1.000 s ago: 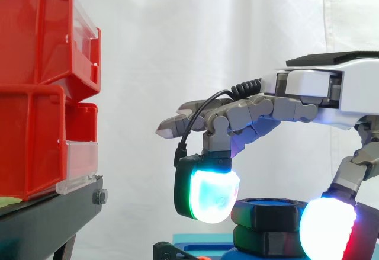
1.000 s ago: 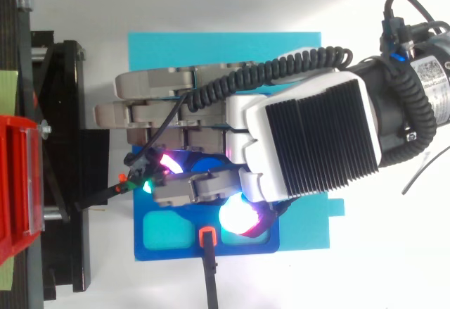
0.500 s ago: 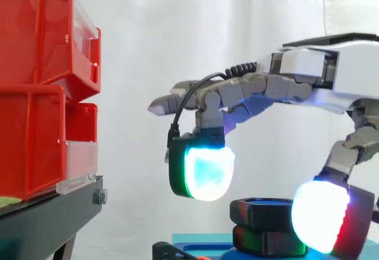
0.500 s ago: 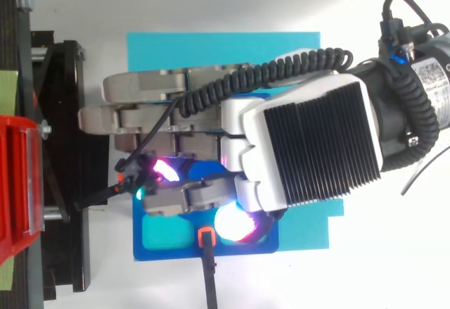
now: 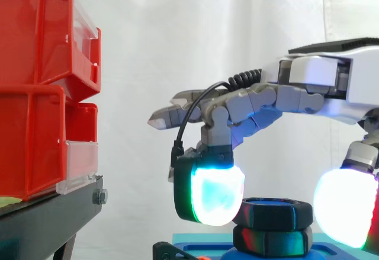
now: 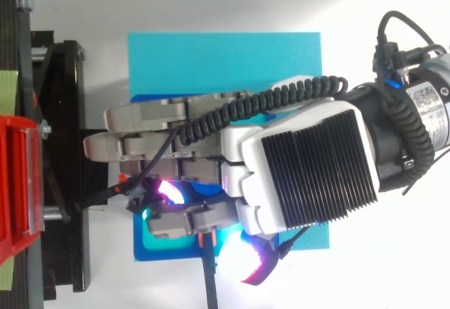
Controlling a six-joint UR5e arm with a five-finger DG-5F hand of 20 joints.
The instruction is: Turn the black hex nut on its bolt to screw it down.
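The black hex nut [image 5: 273, 211] sits on its bolt above a second black collar [image 5: 272, 240], on a blue base [image 6: 160, 244] that lies on a cyan mat [image 6: 225, 62]. My hand [image 5: 331, 85] hovers over the nut, coming in from the right. One finger bends down, and its glowing pad [image 5: 216, 196] hangs at the nut's left side. The thumb pad [image 5: 346, 206] glows white to the right of the nut, with a small gap between them. The other fingers reach out straight to the left. In the top view my hand [image 6: 302, 161] covers the nut.
Red bins [image 5: 35, 94] are stacked on a black stand [image 5: 41, 218] at the left, close to the outstretched fingertips. A white curtain hangs behind. The cyan mat's far half lies bare.
The thumb pad has swung away from the nut toward the base's front edge. The hand rose and came down again, and the bent finger's pad is back beside the nut.
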